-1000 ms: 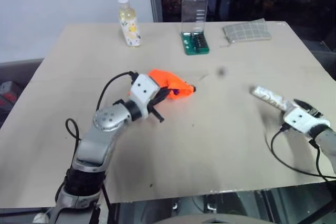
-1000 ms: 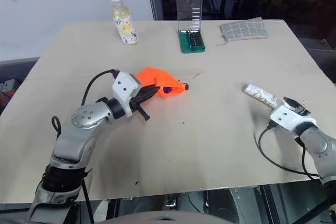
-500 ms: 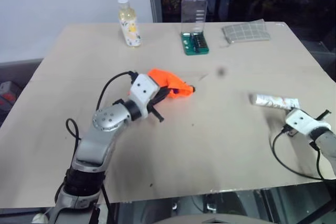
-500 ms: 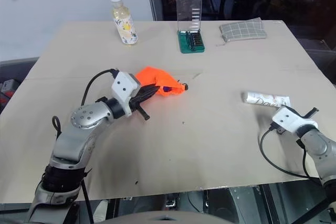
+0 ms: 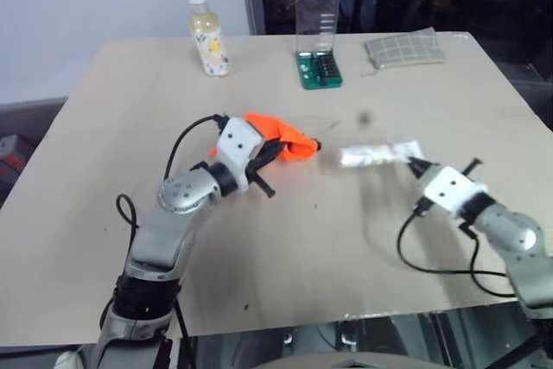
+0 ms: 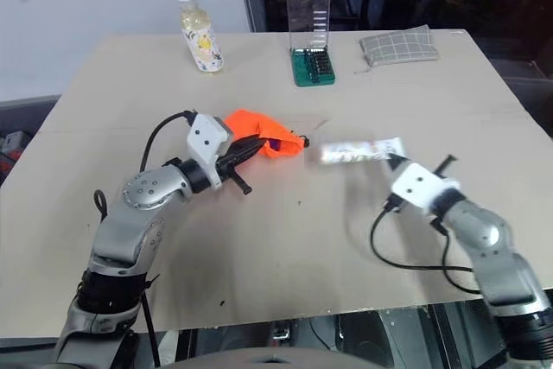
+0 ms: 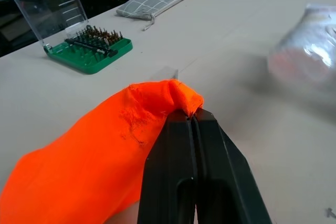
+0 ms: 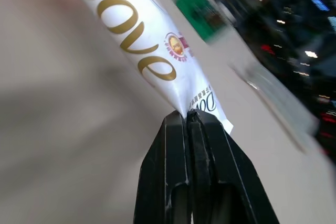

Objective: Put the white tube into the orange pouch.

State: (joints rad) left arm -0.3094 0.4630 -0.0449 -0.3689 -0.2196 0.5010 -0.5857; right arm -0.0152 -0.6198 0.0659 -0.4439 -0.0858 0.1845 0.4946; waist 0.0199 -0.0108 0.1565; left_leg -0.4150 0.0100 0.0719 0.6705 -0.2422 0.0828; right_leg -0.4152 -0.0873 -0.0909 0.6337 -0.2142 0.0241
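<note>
In the upper left of the head views a clear yellowish bottle (image 5: 210, 37) with a white cap stands near the far edge of the table (image 5: 130, 101); to its right, at upper centre, sits a green bit case (image 5: 320, 69) with its clear lid raised, and further right, toward the upper right, lies a grey checked pouch (image 5: 406, 47); at left of centre the left gripper (image 5: 275, 152) reaches level toward the right, its 2 black fingers (image 7: 195, 145) pressed together and clamped on a fold of the orange pouch (image 5: 278, 137), which bunches just above and to either side of the fingertips in the head view, its dark cord end poking out on the right; the left wrist view shows the fabric pinched right at the tips; a short gap of bare table separates the pouch from the white tube (image 5: 380, 154), which hangs blurred at centre right, roughly level, its free end pointing left toward the pouch; the right gripper (image 5: 418, 163) sits at the tube's right end, fingers clenched on its flat crimped tail, so the tube extends straight out past the fingertips (image 8: 189, 124); the right wrist view shows gold lettering along the tube.
</note>
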